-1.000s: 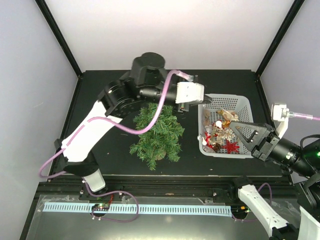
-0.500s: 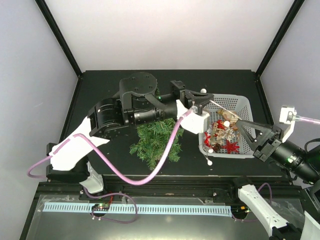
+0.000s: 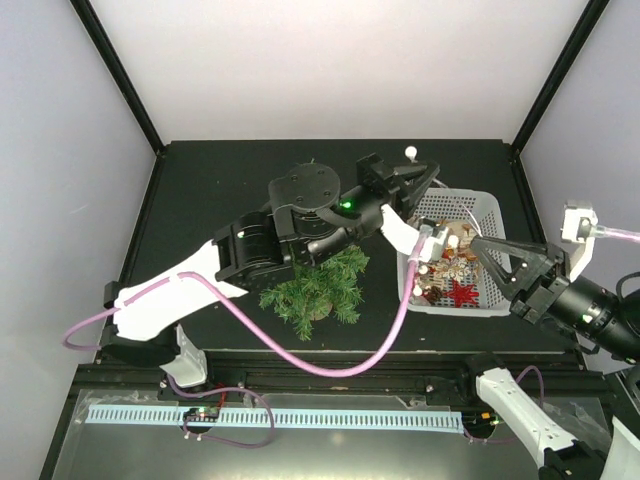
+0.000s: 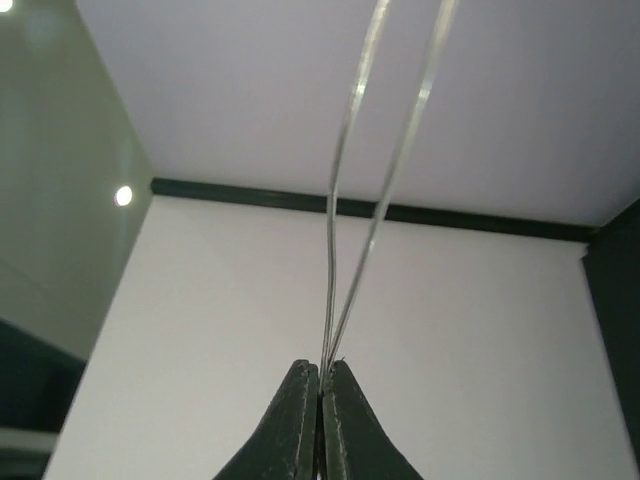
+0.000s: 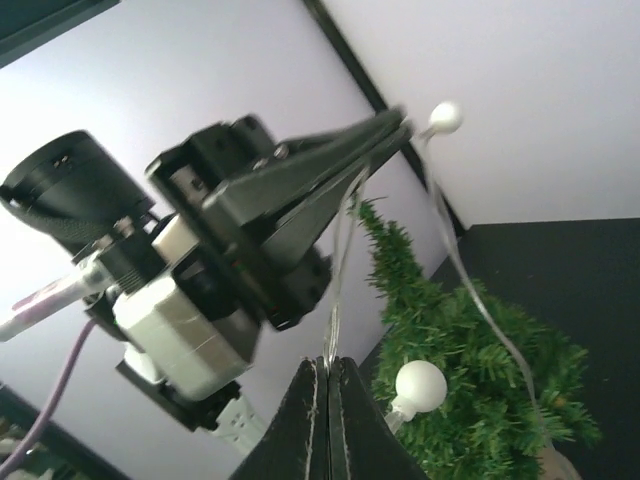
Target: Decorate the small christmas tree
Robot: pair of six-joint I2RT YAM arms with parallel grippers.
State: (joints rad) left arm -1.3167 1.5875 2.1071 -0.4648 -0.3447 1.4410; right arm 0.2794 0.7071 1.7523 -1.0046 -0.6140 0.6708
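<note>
Left arm (image 3: 165, 300): white shell on long link, black ribbed joint housings, round flat black cap (image 3: 306, 188), small green light (image 3: 347, 206). Lilac cable (image 3: 330, 368) runs in long loop to white wrist block (image 3: 402, 236). Left gripper (image 3: 428, 175): matte black, tapered wedge fingers (image 4: 300, 420).

Right arm (image 3: 520, 405): white lower shell, black barrel-shaped wrist (image 3: 590, 305), white camera box (image 3: 578, 222) fed by second lilac cable (image 3: 615, 232). Right gripper (image 3: 476, 241): same black wedge shape, smooth finger faces (image 5: 305, 420).
</note>
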